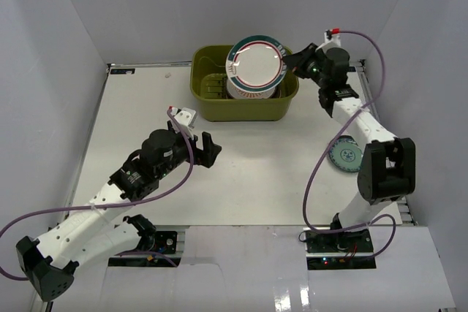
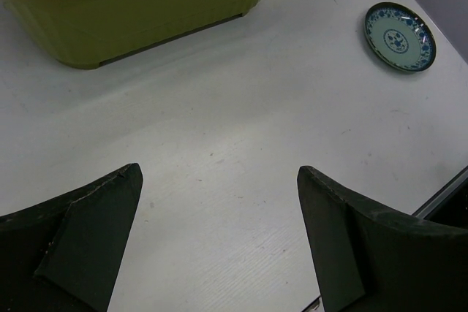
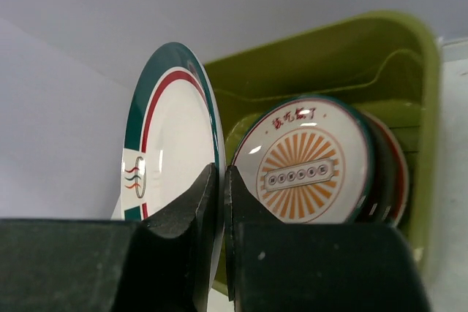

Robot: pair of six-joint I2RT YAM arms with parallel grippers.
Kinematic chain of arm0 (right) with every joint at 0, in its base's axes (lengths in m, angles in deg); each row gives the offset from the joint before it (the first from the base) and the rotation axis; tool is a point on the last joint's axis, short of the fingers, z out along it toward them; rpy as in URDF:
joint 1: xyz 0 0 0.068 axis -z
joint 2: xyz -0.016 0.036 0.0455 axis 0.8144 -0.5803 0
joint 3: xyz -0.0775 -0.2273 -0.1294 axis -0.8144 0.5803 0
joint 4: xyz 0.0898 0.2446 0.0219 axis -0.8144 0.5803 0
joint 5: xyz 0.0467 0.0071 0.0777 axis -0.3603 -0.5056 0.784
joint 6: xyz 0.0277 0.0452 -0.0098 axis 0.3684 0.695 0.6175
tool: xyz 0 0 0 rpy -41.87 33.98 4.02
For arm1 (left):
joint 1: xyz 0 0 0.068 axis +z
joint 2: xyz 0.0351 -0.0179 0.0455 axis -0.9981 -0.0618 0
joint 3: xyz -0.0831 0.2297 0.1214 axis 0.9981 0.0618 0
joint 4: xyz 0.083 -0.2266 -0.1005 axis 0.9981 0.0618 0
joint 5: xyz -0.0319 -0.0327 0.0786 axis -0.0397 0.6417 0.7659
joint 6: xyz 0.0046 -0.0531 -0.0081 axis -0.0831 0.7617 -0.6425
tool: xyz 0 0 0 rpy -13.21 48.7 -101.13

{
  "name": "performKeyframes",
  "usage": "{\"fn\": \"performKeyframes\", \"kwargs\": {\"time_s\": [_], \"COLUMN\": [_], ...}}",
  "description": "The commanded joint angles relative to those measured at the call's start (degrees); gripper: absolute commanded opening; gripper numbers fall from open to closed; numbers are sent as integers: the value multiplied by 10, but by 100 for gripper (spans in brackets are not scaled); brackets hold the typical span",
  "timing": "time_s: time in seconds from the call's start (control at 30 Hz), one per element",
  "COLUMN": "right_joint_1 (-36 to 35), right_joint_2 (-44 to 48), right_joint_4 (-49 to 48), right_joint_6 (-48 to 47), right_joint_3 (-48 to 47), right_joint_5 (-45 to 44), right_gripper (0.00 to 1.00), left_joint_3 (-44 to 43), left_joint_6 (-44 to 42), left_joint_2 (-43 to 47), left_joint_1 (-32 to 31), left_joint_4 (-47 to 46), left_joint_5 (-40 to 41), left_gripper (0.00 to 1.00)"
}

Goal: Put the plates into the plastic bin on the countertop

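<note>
Top external view, from the lower left of the frame: my left gripper hangs well above the bare table, jaws spread wide and holding nothing. It sits well apart from the plastic bin, which stands at the upper middle against the back wall.

Over the bin's right half I hold the white green-ringed plate. My right gripper is clenched on its rim from the right. In the right wrist view the fingers pinch only a narrow strip of that rim, with the plate on edge. Just beside it, inside the bin, the sunburst plate stands upright with a red-rimmed plate behind it.

My worries, as I judge them:
- With so small a bite on a smooth rim, the plate could pivot or slip out if I tilt or jolt it.
- The gap to the sunburst plate looks tight, so lowering off line could knock the two together or tip the standing ones.
- Letting go too high would drop it onto the others.

Farther right, the small teal plate lies flat on the table, close under my right arm. A careless swing back could sweep it.
</note>
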Motion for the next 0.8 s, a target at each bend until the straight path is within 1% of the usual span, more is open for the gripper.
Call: {"fn": "performKeyframes", "kwargs": {"time_s": [0.0, 0.03, 0.13, 0.3, 0.4, 0.5, 0.53, 0.57, 0.6, 0.63, 0.67, 0.7, 0.73, 0.77], "right_joint_1": [-43, -51, -79, -94, -96, -97, -97, -97, -97, -98, -97, -98, -97, -97], "right_joint_2": [-41, -72, -126, -168, -182, -183, -181, -179, -176, -175, -175, -175, -174, -168], "right_joint_4": [0, 11, 43, 76, 93, 122, 121, 123, 125, 134, 142, 152, 164, 177], "right_joint_6": [2, -4, -8, -10, -27, -48, -54, -58, -69, -74, -81, -97, -104, -111], "right_joint_3": [-57, -91, -141, -160, -168, -174, -171, -168, -168, -173, -179, -195, -203, -205], "right_joint_5": [-31, -39, -56, -92, -111, -130, -133, -133, -151, -151, -149, -147, -146, -147], "right_gripper": [8, 8, 8, 8, 9, 22, 33, 38, 43, 53, 60, 65, 72, 77], "left_joint_3": [4, 4, 3, -3, -9, -17, -20, -23, -29, -32, -35, -38, -37, -36], "left_joint_6": [1, 2, 3, 17, 30, 47, 55, 61, 66, 72, 89, 98, 109, 133], "left_joint_2": [-1, -1, -6, -32, -46, -65, -76, -82, -87, -98, -103, -108, -115, -132], "left_joint_1": [4, 4, 5, 6, 7, 7, 7, 7, 7, 7, 7, 7, 7, 6], "left_joint_4": [1, 1, 2, 7, 6, 8, 8, 8, 9, 10, 10, 5, 3, -3], "left_joint_5": [10, 10, 7, -9, -25, -37, -40, -45, -52, -52, -57, -79, -87, -95], "left_gripper": [98, 98, 98, 98, 98, 98, 98, 98, 98, 98, 98, 98, 98, 98]}}
